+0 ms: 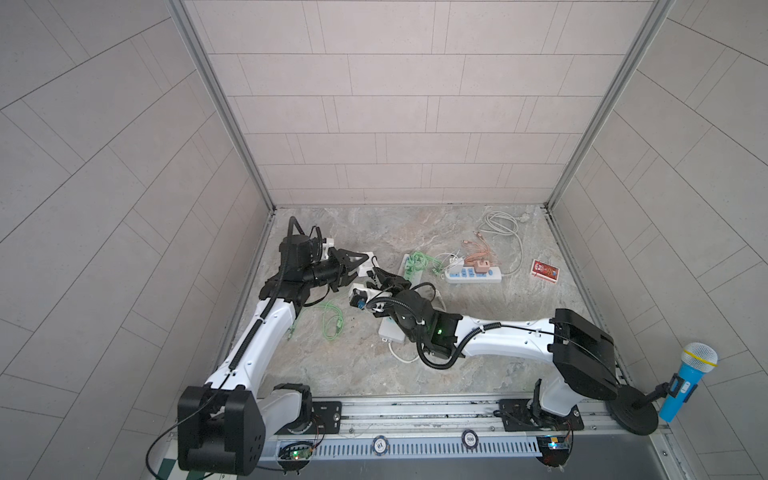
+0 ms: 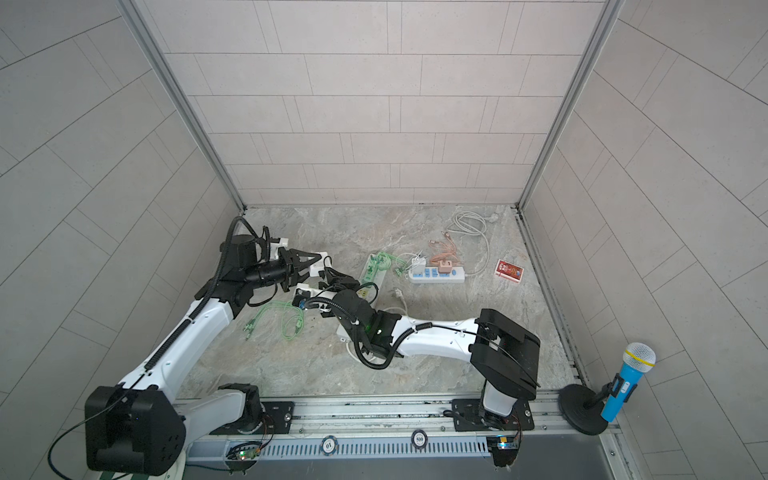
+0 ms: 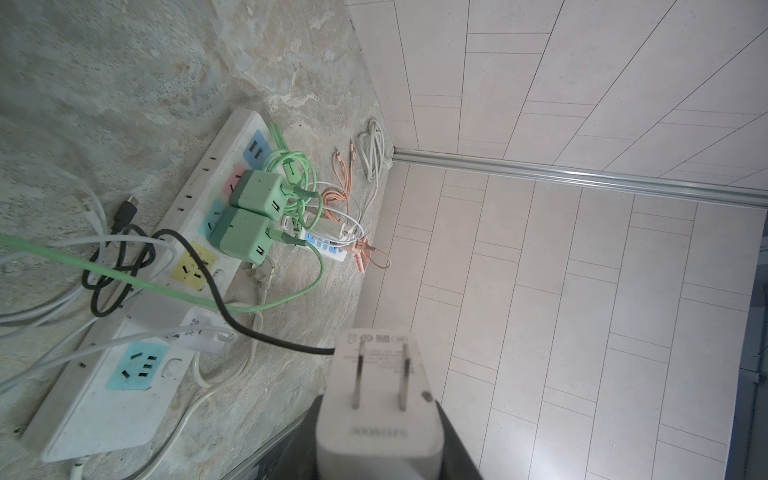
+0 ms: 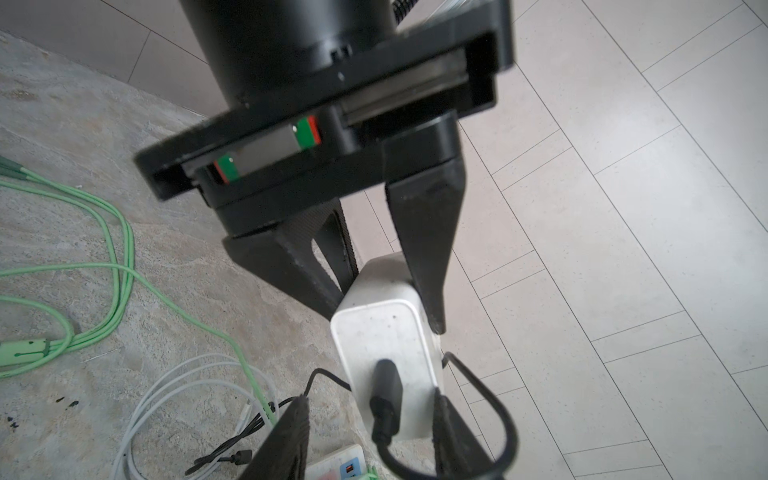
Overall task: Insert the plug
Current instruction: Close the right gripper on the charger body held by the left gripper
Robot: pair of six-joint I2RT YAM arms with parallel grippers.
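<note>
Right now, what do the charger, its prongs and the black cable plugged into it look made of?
Charger: white moulded plastic, matte, slightly scuffed; rounded edges and embossed lettering. Prongs: flat metal blades, dull grey, no shine. Black cable: probably a braided fabric sheath, since its surface looks textured rather than glossy; hard to confirm.

A blue toy microphone (image 1: 683,384) with a yellow band stood clipped to a black round-based stand (image 1: 631,409) off the worktop's (image 1: 415,232) near right corner. A red packet (image 1: 545,270) lay by the right wall. In the far right corner lay a coiled white cable (image 3: 373,151), a pink cable (image 1: 482,255) nearer. A loose green cable (image 4: 25,348) sprawled to the left. Two poker chips (image 1: 380,444) sat on the front rail.
</note>
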